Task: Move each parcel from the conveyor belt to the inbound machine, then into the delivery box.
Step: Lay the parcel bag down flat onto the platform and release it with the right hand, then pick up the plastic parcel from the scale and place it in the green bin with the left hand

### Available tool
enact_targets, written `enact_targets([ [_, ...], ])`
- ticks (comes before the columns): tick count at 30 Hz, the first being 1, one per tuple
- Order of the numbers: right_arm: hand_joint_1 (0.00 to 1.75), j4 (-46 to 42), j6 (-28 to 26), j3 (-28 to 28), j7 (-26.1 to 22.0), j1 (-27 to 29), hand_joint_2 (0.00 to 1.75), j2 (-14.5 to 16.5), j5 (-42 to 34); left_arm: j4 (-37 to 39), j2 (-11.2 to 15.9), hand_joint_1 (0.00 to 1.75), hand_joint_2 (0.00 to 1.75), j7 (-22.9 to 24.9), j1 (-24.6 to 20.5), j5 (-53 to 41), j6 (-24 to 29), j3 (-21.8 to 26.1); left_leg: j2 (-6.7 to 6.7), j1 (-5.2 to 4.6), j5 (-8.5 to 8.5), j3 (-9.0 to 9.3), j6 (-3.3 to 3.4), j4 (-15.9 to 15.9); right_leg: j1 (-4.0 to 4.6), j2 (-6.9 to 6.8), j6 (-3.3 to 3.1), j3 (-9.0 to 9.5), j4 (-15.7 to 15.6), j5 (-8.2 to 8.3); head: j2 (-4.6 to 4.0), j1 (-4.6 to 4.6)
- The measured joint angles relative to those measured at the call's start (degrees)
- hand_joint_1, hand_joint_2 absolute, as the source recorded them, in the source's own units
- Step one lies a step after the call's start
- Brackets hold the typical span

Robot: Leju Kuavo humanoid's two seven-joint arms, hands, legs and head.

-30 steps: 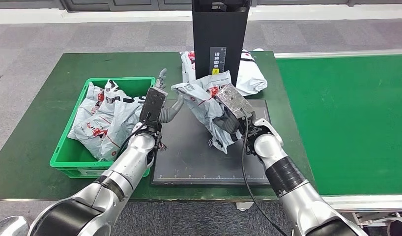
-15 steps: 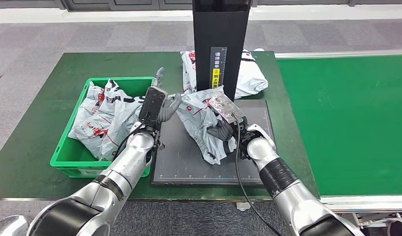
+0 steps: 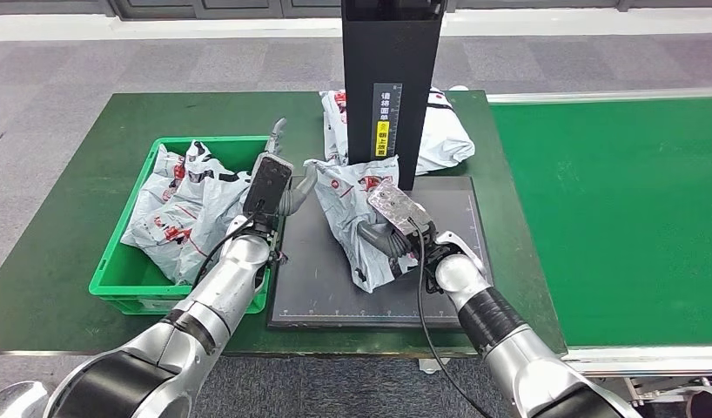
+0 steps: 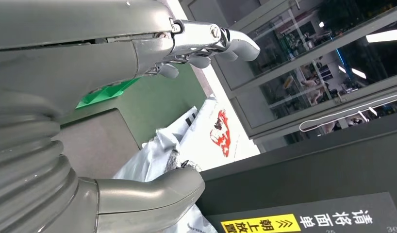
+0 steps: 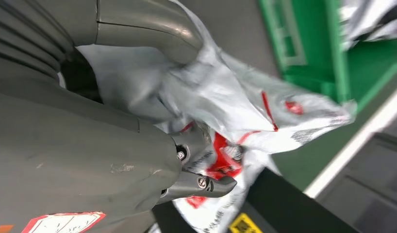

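Left, the box [image 3: 126, 270] sits full of bags; the left hand [image 3: 287, 187], fingers spread and empty, waits at the parcel's [image 3: 352, 218] far-left corner. The right hand [image 3: 389, 228] has carried the parcel down and leftward onto the scanner plate [image 3: 439, 300] (scan step nearly met), fingers opening around its right side.

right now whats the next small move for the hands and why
Probably the right hand should finish letting go of the parcel. The right hand is letting go of that parcel over the dark scanner plate, the left thumb already touches its edge with the fingers apart, and the green delivery box lies on the left hand's side, so a release onto the plate looks likely.
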Motion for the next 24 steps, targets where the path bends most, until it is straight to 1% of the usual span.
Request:
enact_targets([
  [2,0.00,-0.8,-0.2,0.0,-2.7,0.5,0.00,-0.3,-1.6,0.1,0.1,0.00,1.75,0.0,0.0,-0.5,0.0,0.0,0.00,0.00,0.00,0.00,0.00,0.0,0.00,0.00,0.00,0.00,0.0,0.00,0.01,0.00],
  [4,0.00,-2.3,-1.5,0.0,-4.5,1.2,0.00,-0.8,-3.0,0.4,0.2,0.00,1.75,-0.1,0.0,-1.0,-0.1,0.0,0.00,0.00,0.00,0.00,0.00,0.0,0.00,0.00,0.00,0.00,0.0,0.00,0.02,0.00],
  [11,0.00,-6.1,-6.8,-1.5,-6.3,3.0,0.00,-1.6,-7.7,1.3,0.3,0.00,1.75,0.3,0.0,-5.3,-0.5,-1.5,0.01,0.00,0.00,0.00,0.00,0.0,0.00,0.01,0.00,-0.02,0.0,0.00,0.01,0.00],
  [18,0.00,-3.8,-10.9,-6.4,-12.7,2.9,0.00,-2.6,-15.3,3.4,0.3,0.00,1.75,1.8,0.0,-9.6,-3.4,-4.6,0.01,-0.02,0.00,-0.02,0.01,0.1,0.00,0.01,0.02,-0.01,0.0,0.01,0.00,0.00],
  [24,0.00,-2.3,-11.1,-8.5,-13.4,3.1,0.00,-3.2,-16.3,4.8,0.3,0.00,1.75,1.8,0.0,-10.2,-3.7,-5.9,0.02,-0.02,-0.01,-0.03,0.01,0.1,-0.01,0.01,0.02,-0.02,0.0,0.01,0.01,0.00],
])
